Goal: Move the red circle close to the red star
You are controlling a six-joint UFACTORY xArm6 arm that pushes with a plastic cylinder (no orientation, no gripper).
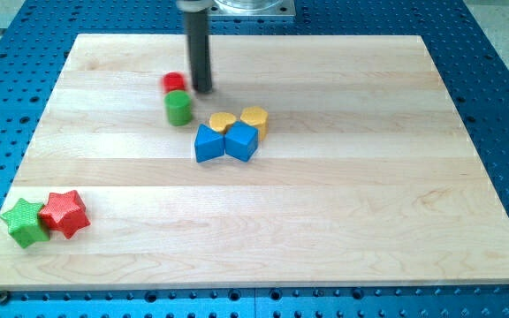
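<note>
The red circle [174, 83] lies on the wooden board toward the view's upper left, touching the green circle [178, 108] just below it. My tip [202, 89] sits right beside the red circle, on its right side. The red star [65, 213] lies far off at the view's lower left, touching the green star [25, 221] on its left.
A cluster sits near the board's middle: a yellow heart [223, 122], a yellow hexagon [254, 118], a blue triangle-like block [208, 143] and a blue cube [242, 141]. The wooden board [343, 203] rests on a blue perforated table.
</note>
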